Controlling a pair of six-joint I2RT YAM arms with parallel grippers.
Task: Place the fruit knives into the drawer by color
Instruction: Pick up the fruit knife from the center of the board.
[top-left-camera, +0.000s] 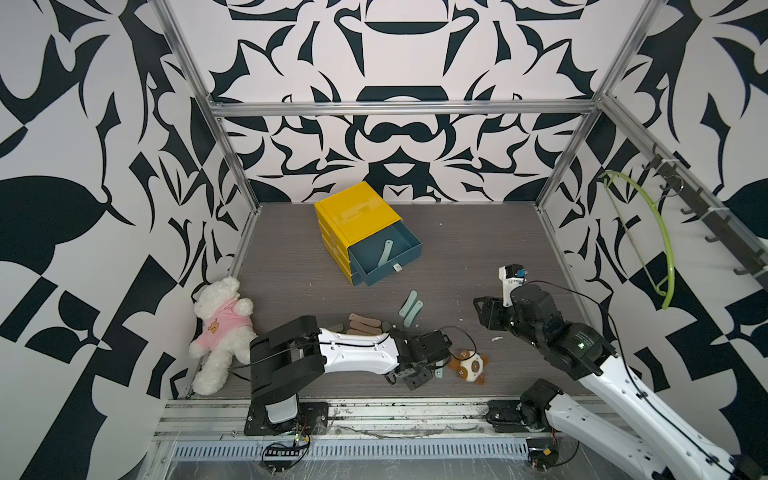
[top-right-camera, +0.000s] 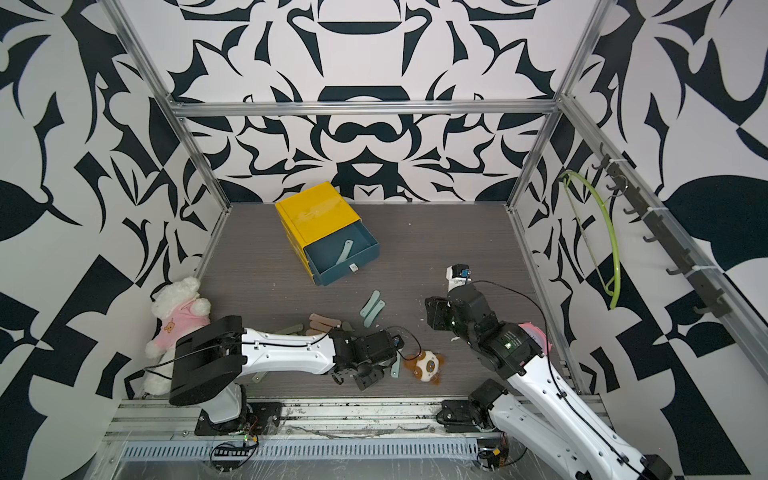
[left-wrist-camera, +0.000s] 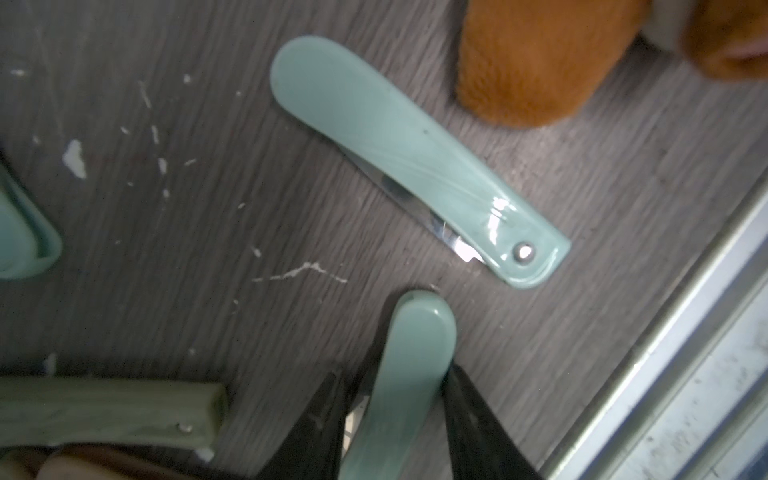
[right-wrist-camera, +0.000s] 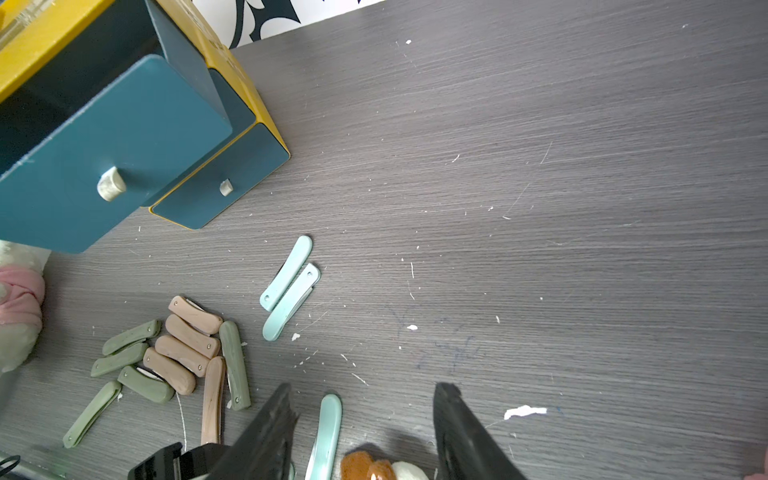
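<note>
The cabinet is recorded as yellow, its drawers as dark teal. The fruit knives are noted in pastel teal, peach-brown and olive green. The worktop is grained grey. The walls are patterned black on white. The plush toy is brown and white.

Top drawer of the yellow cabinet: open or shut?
Open: the top drawer stands pulled out of the yellow cabinet, one teal knife lying inside.

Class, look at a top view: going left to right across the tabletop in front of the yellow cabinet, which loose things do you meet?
white teddy bear → peach-pink knives → pair of teal knives → small brown-and-white plush
</note>
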